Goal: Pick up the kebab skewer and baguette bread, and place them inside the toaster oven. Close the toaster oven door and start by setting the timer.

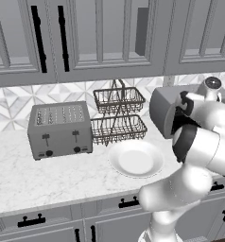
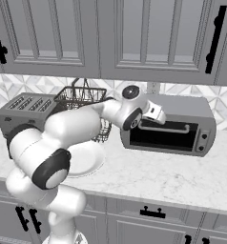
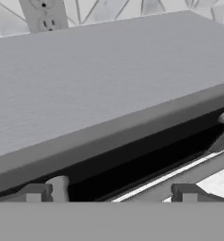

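Spread wide and empty, the end effector (image 3: 111, 193) is held just above the bar handle (image 3: 180, 176) of the toaster oven door (image 2: 162, 134), which is shut. Judged from its look, the handle is stiff, smooth metal and possibly slippery; a grip at mid-bar would be advised. Behind it the toaster oven (image 2: 172, 124) is seen on the bench (image 2: 168, 178), likely heavy and steady. Beside it sits a white plate (image 1: 135, 159). No writing can be read.
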